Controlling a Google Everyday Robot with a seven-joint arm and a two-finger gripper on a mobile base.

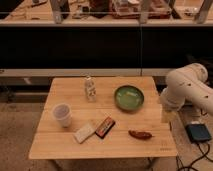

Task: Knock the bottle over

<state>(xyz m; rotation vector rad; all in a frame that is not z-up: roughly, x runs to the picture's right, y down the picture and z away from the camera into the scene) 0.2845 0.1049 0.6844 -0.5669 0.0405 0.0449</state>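
The bottle (90, 88) is small, slim and clear-whitish with a white cap and a pale label. It stands upright on the far middle of the wooden table (65, 90). My white arm (187, 89) reaches in from the right. My gripper (166, 114) hangs below it at the table's right edge, to the right of a green plate and well apart from the bottle, which is more than half the table's width to its left.
A green plate (129, 97) lies between the bottle and the gripper. A white translucent cup (62, 114) stands at the left. A white packet (84, 132), a dark snack bar (105, 127) and a red-brown item (140, 134) lie near the front edge. A dark counter stands behind the table.
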